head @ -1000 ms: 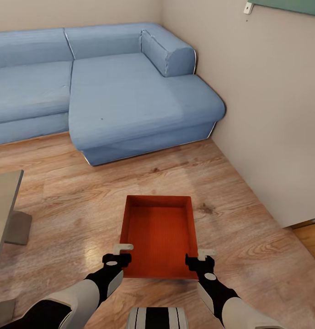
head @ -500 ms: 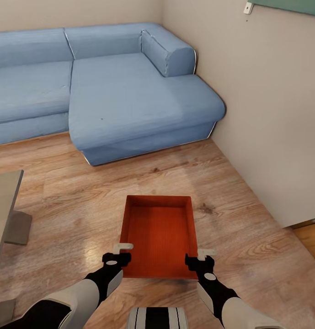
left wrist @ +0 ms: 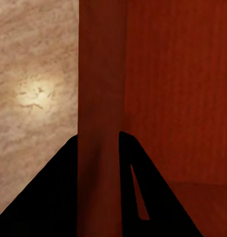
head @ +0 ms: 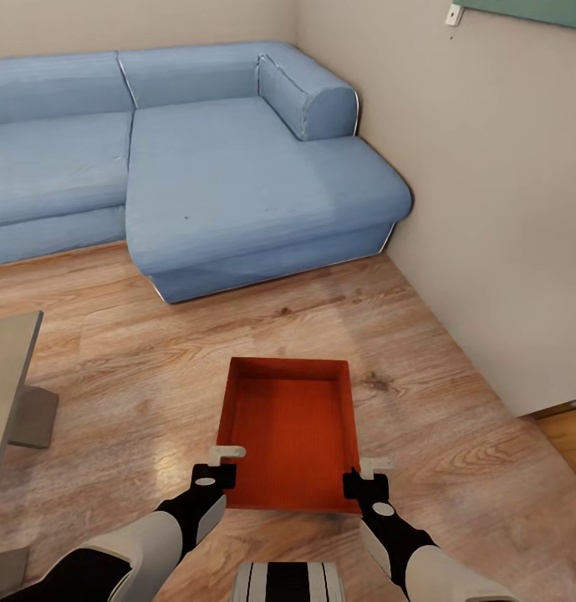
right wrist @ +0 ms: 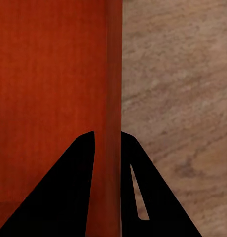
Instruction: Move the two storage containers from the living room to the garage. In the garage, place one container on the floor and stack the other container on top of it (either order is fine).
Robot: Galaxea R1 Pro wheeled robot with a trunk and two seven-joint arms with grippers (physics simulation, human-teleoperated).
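One red-orange storage container [head: 292,431], open-topped and empty, sits low over the light wood planks of the living room, straight in front of me. My left gripper [head: 225,456] is shut on its left side wall near the near corner, and my right gripper [head: 373,465] is shut on the right side wall opposite. In the left wrist view the fingers [left wrist: 98,136] straddle the red wall [left wrist: 101,74] with the box's inside [left wrist: 177,89] beside it. The right wrist view has the same clamp [right wrist: 107,133] on the other wall [right wrist: 113,59]. I cannot tell whether the box touches the planks.
A blue corner sofa [head: 196,159] fills the far side. A pale wall [head: 488,209] runs along the right, close to the box. A grey table edge and its foot [head: 7,368] stand at the left. Wood floor [head: 137,368] lies between them.
Both grippers and the container's near edge have shifted very slightly toward me; the box's left wall sits a touch further left. The camera has not moved.
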